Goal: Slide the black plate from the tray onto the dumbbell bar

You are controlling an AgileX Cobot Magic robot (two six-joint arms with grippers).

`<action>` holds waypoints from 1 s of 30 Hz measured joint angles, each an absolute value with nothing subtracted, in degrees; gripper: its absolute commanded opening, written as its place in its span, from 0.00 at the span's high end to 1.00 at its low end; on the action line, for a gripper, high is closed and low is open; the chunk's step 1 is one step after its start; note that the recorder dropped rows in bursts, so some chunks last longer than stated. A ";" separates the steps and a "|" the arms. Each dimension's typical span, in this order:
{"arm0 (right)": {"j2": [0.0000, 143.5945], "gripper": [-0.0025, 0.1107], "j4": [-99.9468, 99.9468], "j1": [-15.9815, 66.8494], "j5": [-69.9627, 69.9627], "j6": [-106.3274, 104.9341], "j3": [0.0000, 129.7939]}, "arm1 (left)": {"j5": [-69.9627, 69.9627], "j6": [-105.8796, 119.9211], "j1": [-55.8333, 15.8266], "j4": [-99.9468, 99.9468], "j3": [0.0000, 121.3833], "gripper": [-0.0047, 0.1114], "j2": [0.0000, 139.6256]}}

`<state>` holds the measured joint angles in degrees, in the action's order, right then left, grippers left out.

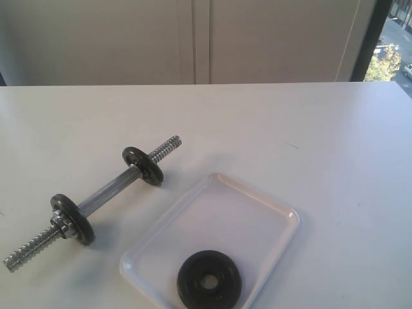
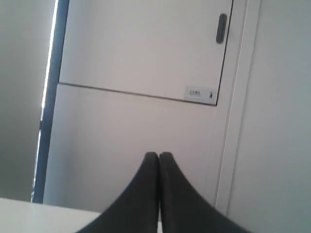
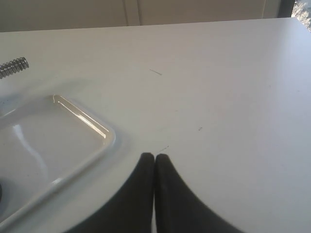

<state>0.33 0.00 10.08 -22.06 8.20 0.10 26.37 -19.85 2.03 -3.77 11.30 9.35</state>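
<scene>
The black plate [image 1: 209, 280] lies flat at the near end of the white tray [image 1: 257, 206], its centre hole facing up. Left of the tray, the dumbbell bar [image 1: 106, 190] rests diagonally on the table with two dark discs on it and both threaded ends bare. One threaded end [image 3: 13, 66] shows in the right wrist view, beyond the tray [image 3: 104, 141]. My right gripper [image 3: 154, 156] is shut and empty above the table beside the tray's corner. My left gripper [image 2: 158, 154] is shut and empty, pointing at a cabinet wall. Neither gripper appears in the exterior view.
The white table [image 1: 309, 141] stretches behind and right of the tray. A pale cabinet [image 2: 146, 58] with a dark handle [image 2: 221, 28] stands past the table's far edge. A window strip [image 1: 393, 51] is at the far right.
</scene>
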 measured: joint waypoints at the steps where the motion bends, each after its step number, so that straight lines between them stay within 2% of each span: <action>1: 0.33 0.98 0.00 10.08 -22.06 8.07 0.10 | 24.77 -20.02 2.03 -4.83 13.33 0.96 12.11; 8: 0.33 0.98 0.00 10.08 -22.06 7.95 0.10 | 7.27 -31.12 1.51 -23.08 28.67 0.96 33.07; 13: 0.33 0.98 0.00 10.08 -22.06 7.95 0.10 | -5.79 -31.68 -6.00 -29.68 38.32 0.96 46.40; 18: 0.33 0.98 0.00 10.08 -22.06 7.95 0.10 | -23.76 -5.22 -16.01 -10.99 49.29 0.96 59.29; 22: 0.33 0.98 0.52 10.08 -21.69 7.82 0.10 | -37.44 19.91 -17.74 11.64 58.64 0.96 70.75; 30: 0.33 0.98 1.25 10.08 -11.34 7.71 0.10 | -40.58 30.27 -18.57 20.41 68.42 0.96 83.47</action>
<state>0.33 1.25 10.08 -11.34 7.71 0.10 -40.58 30.27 -18.57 20.41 68.42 83.47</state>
